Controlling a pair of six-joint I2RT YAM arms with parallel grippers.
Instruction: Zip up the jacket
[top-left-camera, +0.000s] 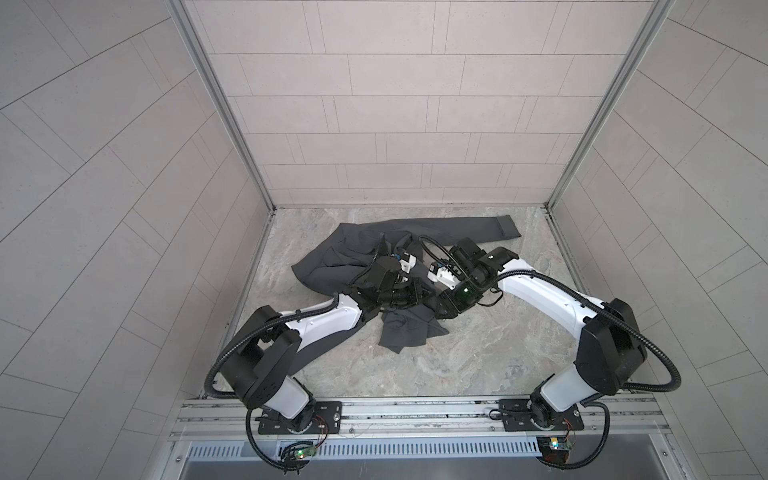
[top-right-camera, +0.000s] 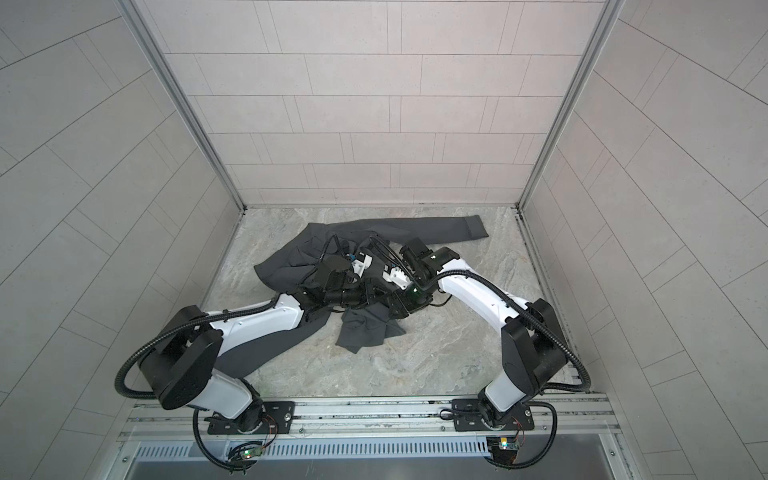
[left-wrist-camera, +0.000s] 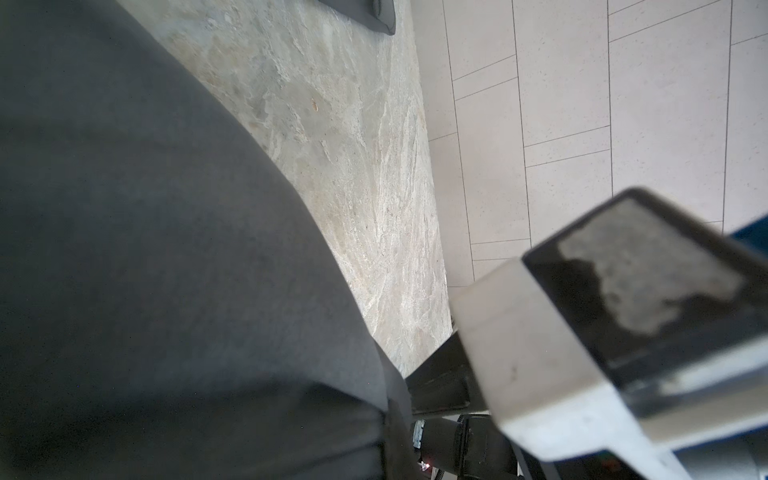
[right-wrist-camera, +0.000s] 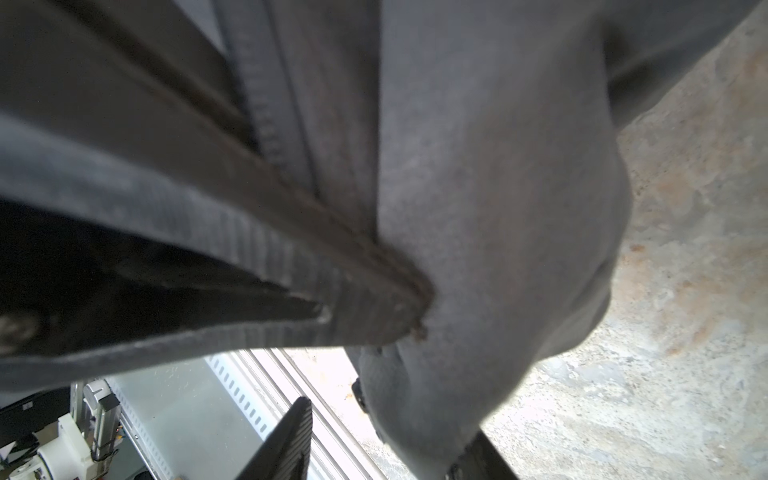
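The dark grey jacket (top-left-camera: 332, 266) (top-right-camera: 291, 266) lies crumpled in the middle of the marble table (top-left-camera: 478, 357), one sleeve (top-left-camera: 498, 228) stretched toward the back right. My left gripper (top-left-camera: 419, 291) is low over the bunched middle and shut on jacket fabric (left-wrist-camera: 145, 249); one of its fingers is in view. My right gripper (top-left-camera: 441, 315) (right-wrist-camera: 390, 419) faces it from the right. Its fingers (right-wrist-camera: 291, 436) stand apart around a hanging fold (right-wrist-camera: 457, 249), with a gap beside one pad. A zipper tape with teeth (right-wrist-camera: 266, 124) runs above them.
Tiled walls close in the table at the left, back and right. The arm bases sit on a metal rail (top-left-camera: 415, 411) at the front edge. The jacket's other sleeve (top-left-camera: 316, 353) lies under my left arm. My right arm's wrist camera block (left-wrist-camera: 582, 332) is close beside the left gripper.
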